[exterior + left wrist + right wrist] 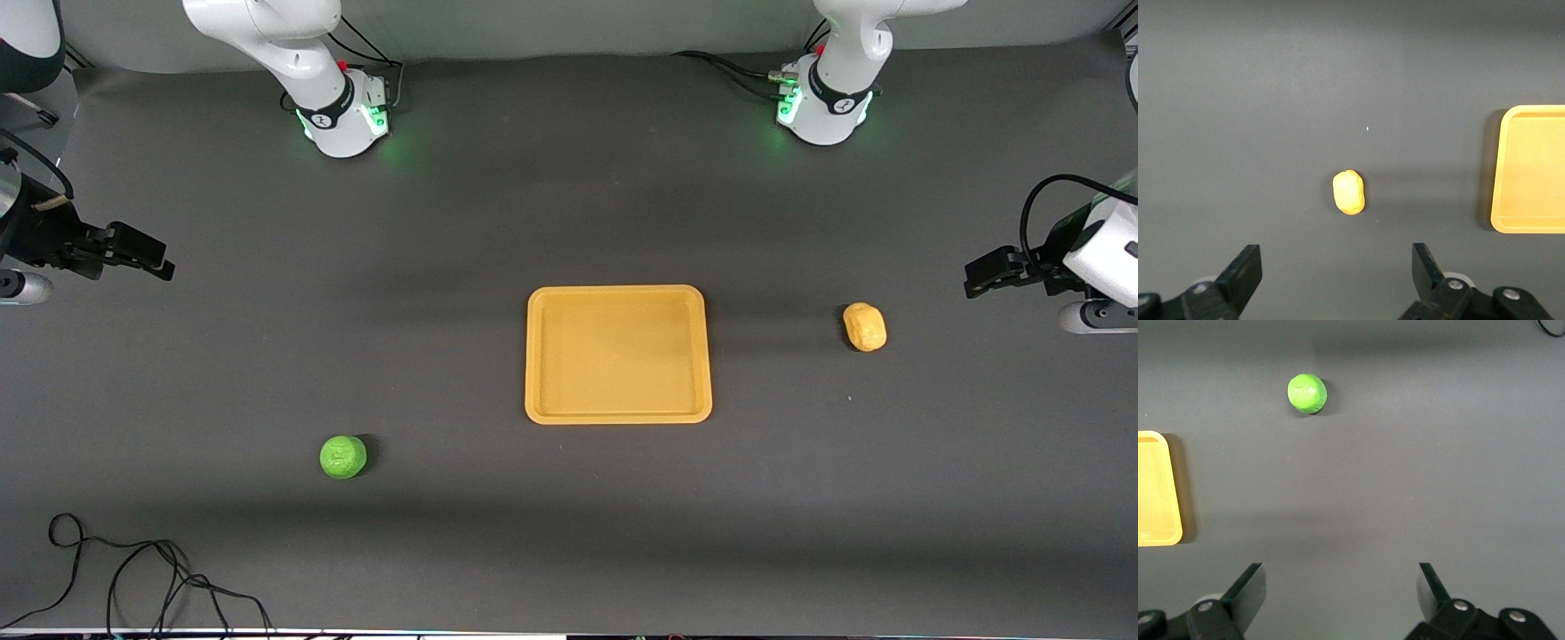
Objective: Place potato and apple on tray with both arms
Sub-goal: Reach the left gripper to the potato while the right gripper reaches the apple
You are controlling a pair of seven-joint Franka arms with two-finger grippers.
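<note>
I have both sets of fingers spread wide and empty: left gripper (1335, 277) over the bench near the potato (864, 326), right gripper (1338, 597) well apart from the apple (343, 456); tray (619, 415) bare between them; I'd centre each fruit before descending.

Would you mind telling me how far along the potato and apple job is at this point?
Nothing is placed yet: the tray holds nothing. The potato lies on the table toward the left arm's end, the apple toward the right arm's end, nearer the front camera. Nothing is in hand: the left gripper and right gripper are open, up at the table's ends. Both picks and placements remain.
</note>
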